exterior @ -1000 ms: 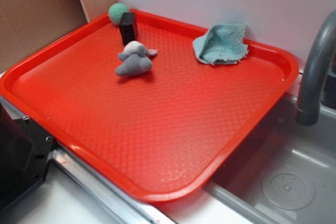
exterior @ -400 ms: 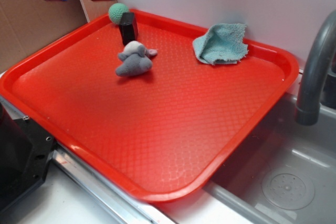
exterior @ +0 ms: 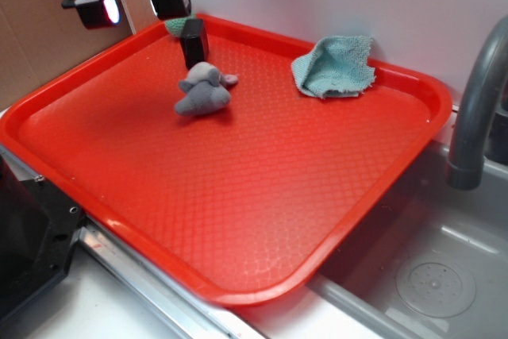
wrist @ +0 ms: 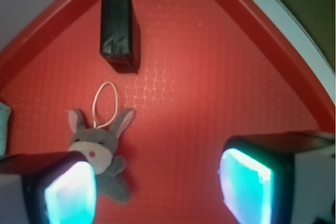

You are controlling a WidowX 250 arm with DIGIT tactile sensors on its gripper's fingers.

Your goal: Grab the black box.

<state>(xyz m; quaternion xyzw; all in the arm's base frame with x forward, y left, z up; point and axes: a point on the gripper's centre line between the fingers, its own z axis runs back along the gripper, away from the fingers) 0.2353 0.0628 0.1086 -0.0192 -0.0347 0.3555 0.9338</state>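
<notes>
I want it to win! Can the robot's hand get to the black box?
Probably yes. The hand hangs open above the tray's corner, nothing covers the black box, and the bunny sits apart from it.

Black box [wrist: 119, 31] upright beyond grey plush bunny [wrist: 101, 150] — tool [wrist: 157, 192] spread.

Black box [exterior: 194, 42] [wrist: 119, 31]: small glossy block, rectangular, taller than wide. Standing upright on the red tray [exterior: 262, 188], in its far corner near the raised rim. Green ball [exterior: 176, 25] just behind it; grey plush toy [exterior: 203, 90] just in front, apart from it. Nothing touches or grips the box.
</notes>
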